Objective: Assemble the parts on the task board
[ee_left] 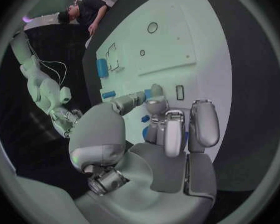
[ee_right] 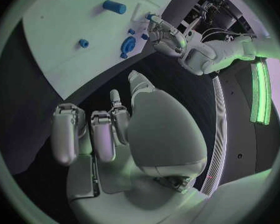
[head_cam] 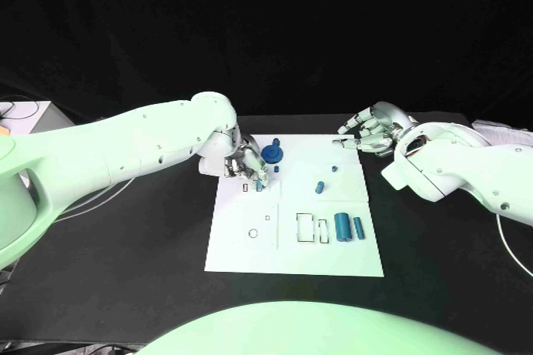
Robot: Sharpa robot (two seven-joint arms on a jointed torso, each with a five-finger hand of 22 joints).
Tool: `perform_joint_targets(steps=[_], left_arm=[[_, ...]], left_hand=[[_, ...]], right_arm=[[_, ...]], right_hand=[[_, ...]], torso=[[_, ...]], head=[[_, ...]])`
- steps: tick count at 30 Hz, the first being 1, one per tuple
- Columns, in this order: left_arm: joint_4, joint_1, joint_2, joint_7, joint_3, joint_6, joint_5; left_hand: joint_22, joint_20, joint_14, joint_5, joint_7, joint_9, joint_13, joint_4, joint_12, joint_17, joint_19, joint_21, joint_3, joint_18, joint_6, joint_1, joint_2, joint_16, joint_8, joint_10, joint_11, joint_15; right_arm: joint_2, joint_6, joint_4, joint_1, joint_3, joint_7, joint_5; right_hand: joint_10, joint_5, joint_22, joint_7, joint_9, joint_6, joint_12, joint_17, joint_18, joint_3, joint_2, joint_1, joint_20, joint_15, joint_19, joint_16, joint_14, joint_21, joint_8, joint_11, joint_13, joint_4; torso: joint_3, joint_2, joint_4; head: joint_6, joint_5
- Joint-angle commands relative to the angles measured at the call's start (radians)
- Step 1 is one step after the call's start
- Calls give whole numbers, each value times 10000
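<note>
The white task board [head_cam: 294, 247] lies mid-table. My left hand [head_cam: 246, 165] points its fingers down over the board's far left part and pinches a small blue piece [head_cam: 260, 185] just above a small rectangular slot [head_cam: 244, 187]. In the left wrist view the piece [ee_left: 145, 132] shows between the fingers of the left hand [ee_left: 171, 129]. A round blue part [head_cam: 273, 153] stands right beside that hand. My right hand [head_cam: 372, 128] hovers off the board's far right corner, fingers apart and holding nothing; the right wrist view shows the right hand [ee_right: 109, 134] bare.
Two small blue pieces [head_cam: 333, 169] [head_cam: 318, 188] lie on the board's far right quarter. Two blue cylinders [head_cam: 343, 226] [head_cam: 357, 228] lie side by side at the right, next to outlined slots [head_cam: 304, 226]. Round outlines [head_cam: 253, 233] mark the near left part.
</note>
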State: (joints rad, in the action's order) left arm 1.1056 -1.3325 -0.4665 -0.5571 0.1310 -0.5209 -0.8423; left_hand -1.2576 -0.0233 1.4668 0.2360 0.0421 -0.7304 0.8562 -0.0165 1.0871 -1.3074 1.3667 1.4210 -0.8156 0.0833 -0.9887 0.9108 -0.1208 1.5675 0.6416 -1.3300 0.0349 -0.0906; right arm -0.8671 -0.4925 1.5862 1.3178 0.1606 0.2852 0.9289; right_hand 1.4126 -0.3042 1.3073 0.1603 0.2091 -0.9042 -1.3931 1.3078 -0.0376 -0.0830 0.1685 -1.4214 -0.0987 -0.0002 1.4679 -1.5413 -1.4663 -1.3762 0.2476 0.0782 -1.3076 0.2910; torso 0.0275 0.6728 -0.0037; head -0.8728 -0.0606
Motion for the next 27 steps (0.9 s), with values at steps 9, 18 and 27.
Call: perform_joint_targets(steps=[9,18,27], left_arm=[[-43,17,7,-22,4,-281,-189],[-80,43,5,-24,6,-342,-226],[-99,59,10,-29,14,-403,-222]], left_hand=[[-18,-20,1040,33,-112,-12,13,896,45,-2634,14,16,-968,-116,-91,656,606,33,69,37,41,27],[-18,-20,1040,33,-112,-12,13,896,45,-2634,14,16,-968,-116,-91,656,606,33,69,37,41,27],[-18,-20,1040,33,-112,-12,13,896,45,-2634,14,16,-968,-116,-91,656,606,33,69,37,41,27]], right_arm=[[17,127,-9,-15,-1,-83,69],[17,126,-9,-21,-1,-88,69],[6,133,-1,-23,-1,-86,69]], right_hand=[[-70,-64,1587,-10,-16,83,62,1915,-59,-13,-28,88,-40,5,245,62,-856,17,37,-29,-902,-10],[-72,-74,1581,-10,-19,89,61,1907,-61,-18,-22,86,-40,5,243,68,-854,33,47,-29,-898,-13],[-72,-74,1581,-10,-19,89,61,1907,-61,-18,-22,86,-40,5,243,68,-854,33,47,-29,-898,-13]], torso=[[0,-2,6],[8,-4,-3],[11,3,2]], head=[[2,-9],[2,-14],[2,3]])
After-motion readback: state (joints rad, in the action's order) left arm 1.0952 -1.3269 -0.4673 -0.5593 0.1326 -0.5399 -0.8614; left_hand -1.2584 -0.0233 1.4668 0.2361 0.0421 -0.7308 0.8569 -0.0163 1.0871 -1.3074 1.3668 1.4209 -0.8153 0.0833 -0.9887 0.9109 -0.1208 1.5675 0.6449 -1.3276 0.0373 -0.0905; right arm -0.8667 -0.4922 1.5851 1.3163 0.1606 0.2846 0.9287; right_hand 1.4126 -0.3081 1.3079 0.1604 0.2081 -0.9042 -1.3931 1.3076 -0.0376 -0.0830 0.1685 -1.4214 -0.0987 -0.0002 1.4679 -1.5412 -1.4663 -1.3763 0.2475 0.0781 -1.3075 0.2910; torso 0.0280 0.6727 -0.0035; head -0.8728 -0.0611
